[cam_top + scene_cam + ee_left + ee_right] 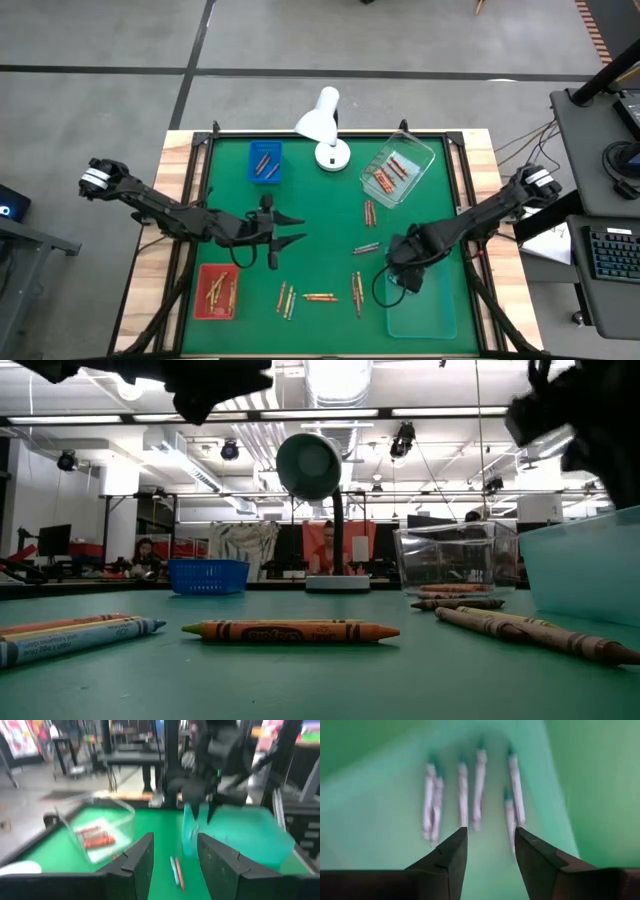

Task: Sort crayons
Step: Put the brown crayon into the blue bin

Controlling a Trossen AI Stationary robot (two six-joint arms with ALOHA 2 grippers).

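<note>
Loose crayons lie flat on the green table in small groups. My right gripper (491, 840) hangs open, pointing down, over the pale see-through tray (425, 312). On that tray's floor, below it, lie several light crayons (480, 790). Nothing is between its fingers. My left gripper (298, 228) is held level above the table's middle, open and empty, pointing toward the right arm.
A blue tray (265, 162) with crayons stands at the far left. A clear tray (412, 152) with red crayons is at the far right, and a red tray (215, 292) with golden crayons at the near left. A white lamp (325, 128) stands at the far edge.
</note>
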